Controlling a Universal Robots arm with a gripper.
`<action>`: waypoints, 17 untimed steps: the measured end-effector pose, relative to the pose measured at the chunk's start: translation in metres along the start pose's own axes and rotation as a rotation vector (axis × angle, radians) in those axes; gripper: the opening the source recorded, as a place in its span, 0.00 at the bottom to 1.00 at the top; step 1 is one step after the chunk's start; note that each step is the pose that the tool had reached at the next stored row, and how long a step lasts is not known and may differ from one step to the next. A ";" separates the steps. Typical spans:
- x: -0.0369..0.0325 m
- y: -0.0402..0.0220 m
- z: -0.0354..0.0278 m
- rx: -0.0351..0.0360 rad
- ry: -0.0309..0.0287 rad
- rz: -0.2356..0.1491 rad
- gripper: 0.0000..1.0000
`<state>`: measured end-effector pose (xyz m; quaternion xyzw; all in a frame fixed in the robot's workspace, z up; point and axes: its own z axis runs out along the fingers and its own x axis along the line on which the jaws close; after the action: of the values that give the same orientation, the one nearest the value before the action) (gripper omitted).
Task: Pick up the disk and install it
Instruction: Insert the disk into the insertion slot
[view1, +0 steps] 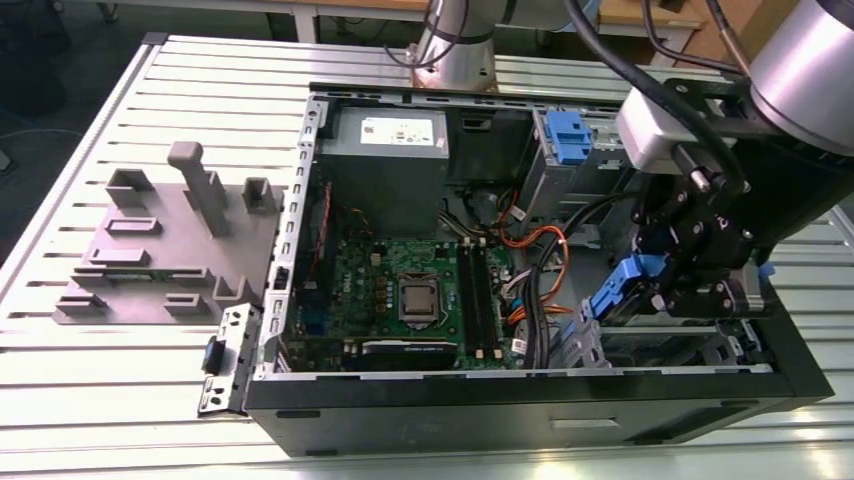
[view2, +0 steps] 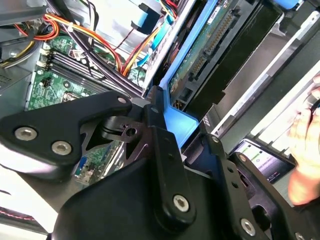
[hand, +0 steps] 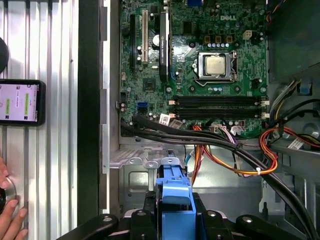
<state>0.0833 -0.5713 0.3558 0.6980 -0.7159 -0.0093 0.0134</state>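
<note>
Table (view1: 174, 90): slatted metal, carries the open case (view1: 534, 405), which lies side-up, likely for access from above.
Fixture (view1: 147, 250): grey, on the table beside the case at the exterior view's left.
Bay (view1: 667, 345): metal cage in the case corner, below the arm.
Disk (view2: 220, 45): held tilted just above the bay, apparently lined up for insertion.
End effector (hand: 175, 220): closed on the disk's blue frame, clamping both sides.

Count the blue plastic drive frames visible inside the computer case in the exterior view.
2. One frames the disk clamped in the gripper, at the exterior view's right. The other, a bracket, stands in the case's far bay. The arm may hide more.
</note>
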 end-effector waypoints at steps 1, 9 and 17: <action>0.0000 0.0000 0.0004 0.0000 0.0001 0.000 0.37; 0.0000 0.0000 0.0003 0.0000 0.0004 0.000 0.38; 0.0000 -0.0001 0.0034 0.0006 0.0001 0.000 0.44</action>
<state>0.0833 -0.5713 0.3524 0.6980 -0.7159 -0.0090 0.0133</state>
